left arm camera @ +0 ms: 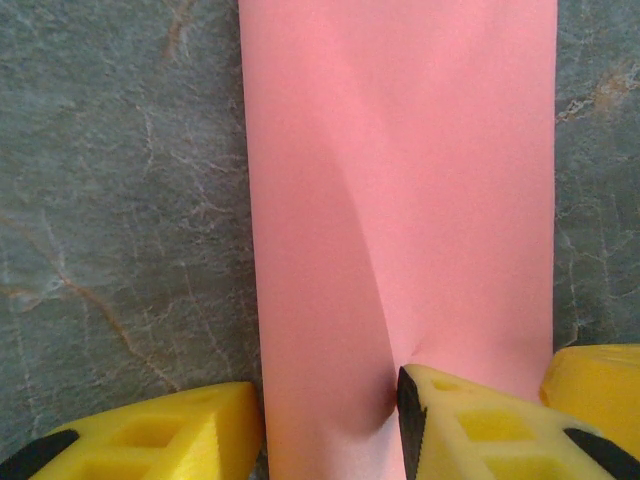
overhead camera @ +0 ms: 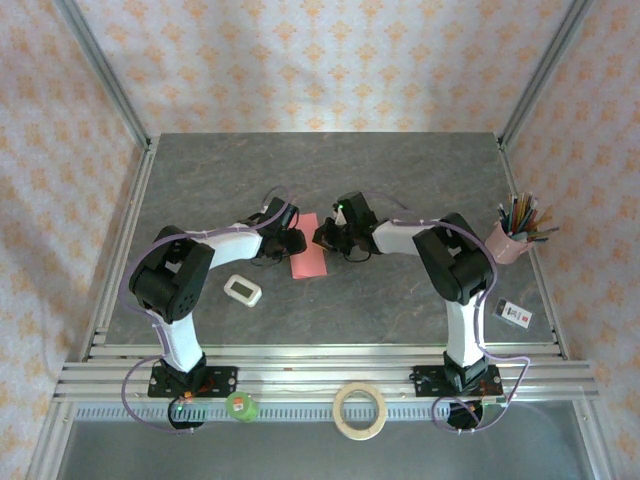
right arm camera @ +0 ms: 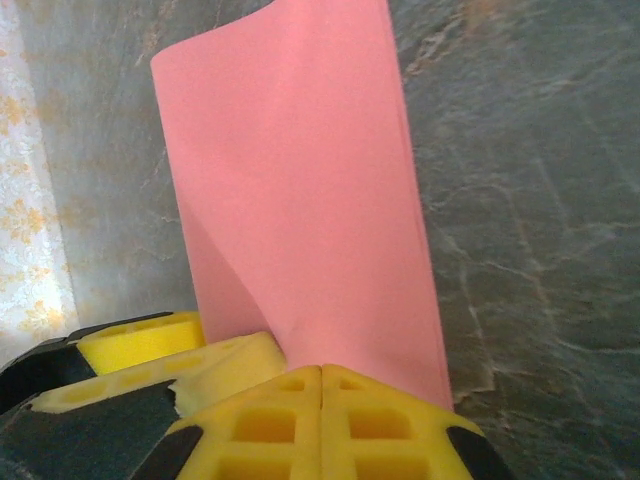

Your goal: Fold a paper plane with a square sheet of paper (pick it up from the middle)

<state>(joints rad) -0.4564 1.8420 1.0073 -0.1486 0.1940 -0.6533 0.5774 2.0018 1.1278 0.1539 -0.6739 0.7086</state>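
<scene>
Right hand [right arm camera: 320,372]: we press on the sheet [right arm camera: 300,200].
Left hand [left arm camera: 325,405]: released, astride it.
Risk: slipping skews our crease.

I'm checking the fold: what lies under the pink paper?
Grey table shows around the pink paper. One half curls over the other, pressed by the right tool; the table beneath is covered.

Top camera looks down from behind; wrist cameras (close-up) share the paper [left arm camera: 400,200].
</scene>
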